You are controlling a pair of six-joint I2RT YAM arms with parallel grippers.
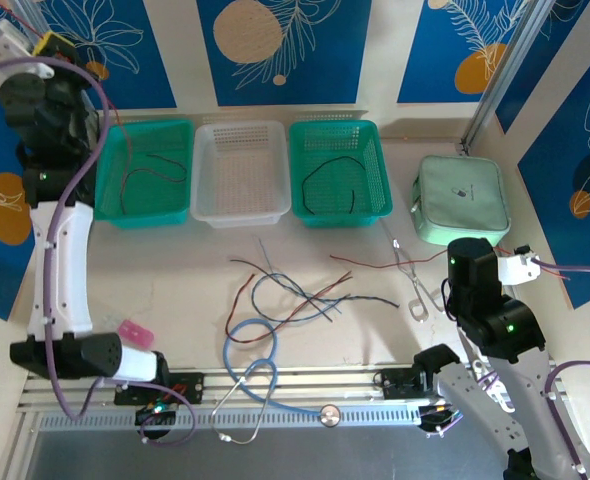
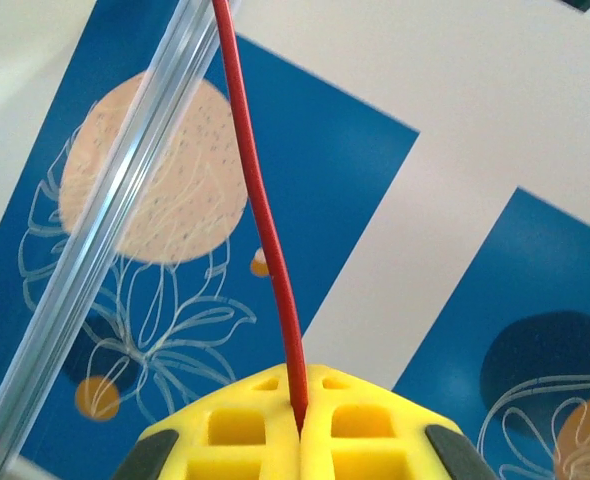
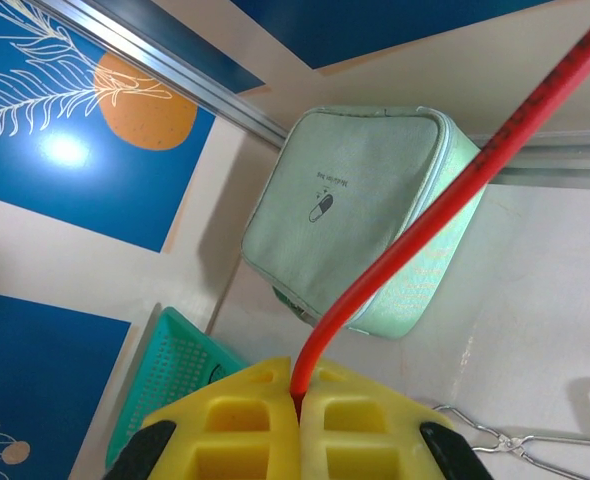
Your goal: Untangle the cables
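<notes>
While left hand grips one red cable, right hand grips another red cable, three baskets.

On table, cables before three baskets; pouch right of them.

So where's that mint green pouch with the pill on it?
In the top view the mint pouch lies far back on the right, just right of the right-hand green basket; the right wrist view shows it behind the red cable.
</notes>
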